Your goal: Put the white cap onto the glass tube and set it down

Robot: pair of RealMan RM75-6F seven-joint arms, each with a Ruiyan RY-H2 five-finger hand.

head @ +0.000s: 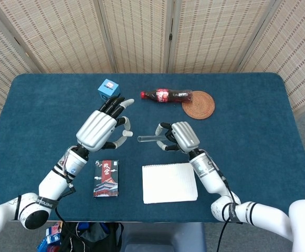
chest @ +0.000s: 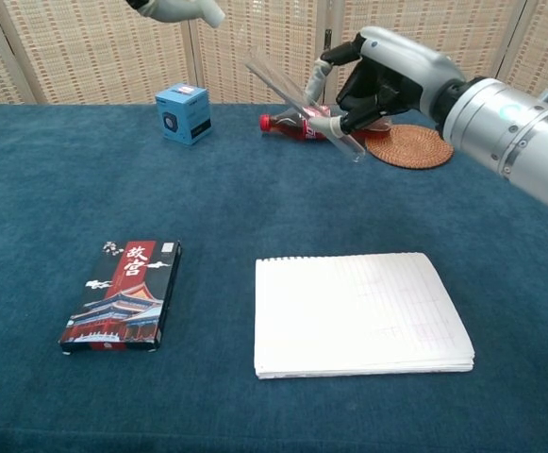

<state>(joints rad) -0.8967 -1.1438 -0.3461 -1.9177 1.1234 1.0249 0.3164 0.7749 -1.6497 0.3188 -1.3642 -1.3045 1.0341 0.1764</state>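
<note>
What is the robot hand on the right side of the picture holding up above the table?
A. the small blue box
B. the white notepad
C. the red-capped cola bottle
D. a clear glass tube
D: the right robot hand grips a clear glass tube, while the bottle, blue box and notepad lie on the table.
</note>
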